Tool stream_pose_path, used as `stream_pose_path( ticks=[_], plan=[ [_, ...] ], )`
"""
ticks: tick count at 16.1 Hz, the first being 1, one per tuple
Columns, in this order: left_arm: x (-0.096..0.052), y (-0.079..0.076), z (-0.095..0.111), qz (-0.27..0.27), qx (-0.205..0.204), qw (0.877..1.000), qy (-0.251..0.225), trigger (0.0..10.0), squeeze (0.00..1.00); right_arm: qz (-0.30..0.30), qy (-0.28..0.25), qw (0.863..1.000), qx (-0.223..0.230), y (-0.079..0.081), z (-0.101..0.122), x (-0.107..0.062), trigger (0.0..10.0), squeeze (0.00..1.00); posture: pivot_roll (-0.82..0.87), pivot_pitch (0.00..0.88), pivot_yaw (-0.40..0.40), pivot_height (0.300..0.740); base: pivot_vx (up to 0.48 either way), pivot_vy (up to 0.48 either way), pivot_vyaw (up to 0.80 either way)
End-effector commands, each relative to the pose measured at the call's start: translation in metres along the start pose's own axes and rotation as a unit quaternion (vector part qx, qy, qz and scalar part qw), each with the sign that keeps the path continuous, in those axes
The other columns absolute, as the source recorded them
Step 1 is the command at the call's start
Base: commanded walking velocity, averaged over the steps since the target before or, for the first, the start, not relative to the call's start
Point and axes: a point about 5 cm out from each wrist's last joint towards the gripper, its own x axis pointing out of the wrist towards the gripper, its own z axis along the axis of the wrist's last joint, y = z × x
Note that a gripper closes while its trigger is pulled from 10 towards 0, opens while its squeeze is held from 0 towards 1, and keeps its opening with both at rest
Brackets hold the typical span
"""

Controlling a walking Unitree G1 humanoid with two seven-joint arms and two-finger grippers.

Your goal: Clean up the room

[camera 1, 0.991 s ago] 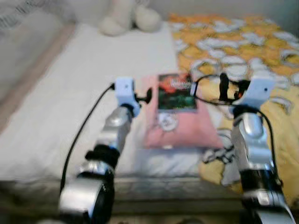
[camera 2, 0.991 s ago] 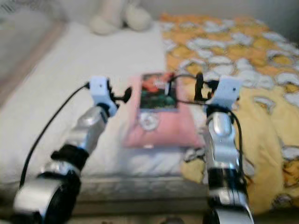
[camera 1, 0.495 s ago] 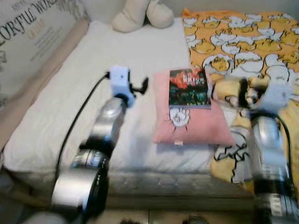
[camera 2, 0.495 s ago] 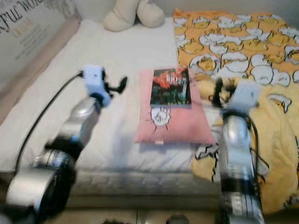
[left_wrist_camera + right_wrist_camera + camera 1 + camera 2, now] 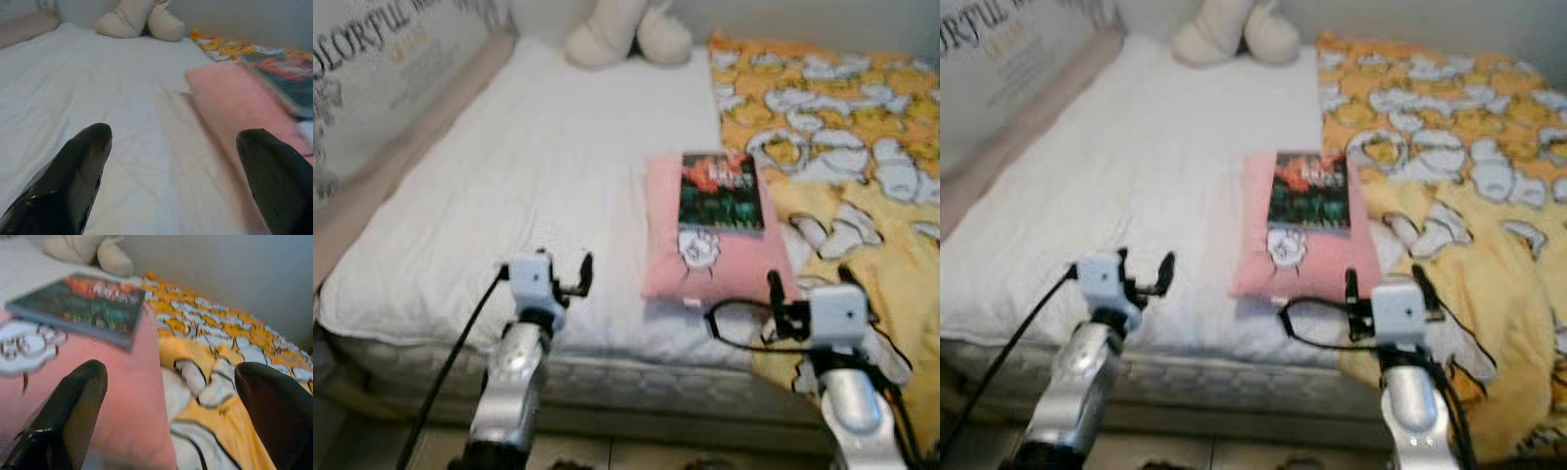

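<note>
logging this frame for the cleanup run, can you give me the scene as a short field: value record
surface: bed with white sheet
book: book lying flat on the far part of the pink pillow
blanket: yellow patterned blanket on the bed's right side, beside the pillow
plush: cream plush toy at the far end
left end effector: left end effector open, over the near sheet, holding nothing
right end effector: right end effector open, near the pillow's edge and blanket, holding nothing
</note>
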Motion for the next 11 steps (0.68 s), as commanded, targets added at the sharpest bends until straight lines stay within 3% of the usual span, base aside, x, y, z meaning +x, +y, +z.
stream_pose_path(
  ticks=[1, 8, 11],
  plan=[
    [0.009, -0.009, 0.011, -0.02, 0.001, 1.0, -0.012, 10.0, 0.0, -0.004, -0.004, 1.0, -0.004, 0.0, 0.004, 0.008, 10.0, 0.0, -0.24, 0.0, 0.049, 0.736, 0.0, -0.48, 0.0],
    [0.032, -0.03, 0.021, -0.094, 0.003, 0.995, -0.018, 10.0, 0.0, -0.015, -0.041, 0.999, 0.004, 0.011, 0.02, 0.034, 10.0, 0.0, -0.28, 0.0, 0.102, 0.736, 0.0, -0.476, 0.0],
    [0.034, -0.03, 0.019, -0.086, -0.018, 0.996, -0.008, 10.0, 0.0, -0.025, -0.04, 0.999, 0.005, 0.007, 0.019, 0.034, 10.0, 0.0, -0.29, 0.0, 0.11, 0.736, 0.0, -0.156, -0.75]
  ],
)
